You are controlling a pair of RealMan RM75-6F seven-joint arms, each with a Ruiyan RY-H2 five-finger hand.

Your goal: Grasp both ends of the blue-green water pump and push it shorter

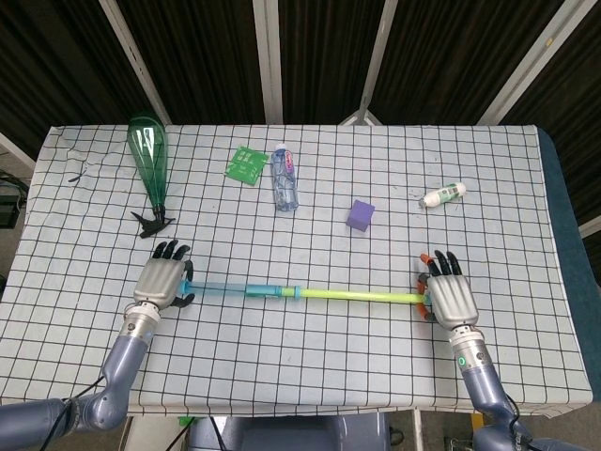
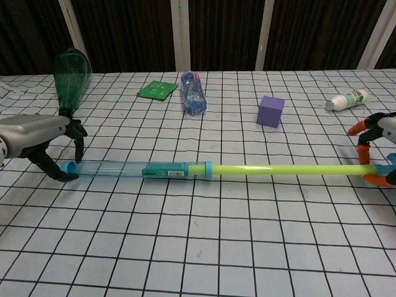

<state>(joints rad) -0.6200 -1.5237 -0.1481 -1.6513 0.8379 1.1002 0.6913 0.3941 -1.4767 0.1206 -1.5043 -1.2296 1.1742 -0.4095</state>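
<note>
1. The room behind is dark, with black slatted panels crossed by pale metal beams (image 1: pixel 268 56).
2. The table (image 1: pixel 310 366) is covered by a white cloth printed with a black grid, and a blue edge shows along its right side.
3. The blue-green water pump (image 1: pixel 300 294) lies flat across the near half of the table, with its clear blue barrel to the left and its yellow-green rod to the right.
4. The left hand (image 1: pixel 161 280) sits at the barrel's blue end cap, its dark fingers curled around it in a grasp.
5. The right hand (image 1: pixel 449 297) closes on the blue end piece at the rod's far end, gripping it.
6. A green plastic bottle (image 1: pixel 148 160) lies at the back left, its dark sprayer head pointing toward the left hand.
7. A crushed clear water bottle (image 1: pixel 284 177) lies just beside a green packet (image 1: pixel 244 164).
8. A purple cube (image 1: pixel 361 215) stands near the middle.
9. A small white bottle (image 1: pixel 443 195) lies at the back right.
</note>
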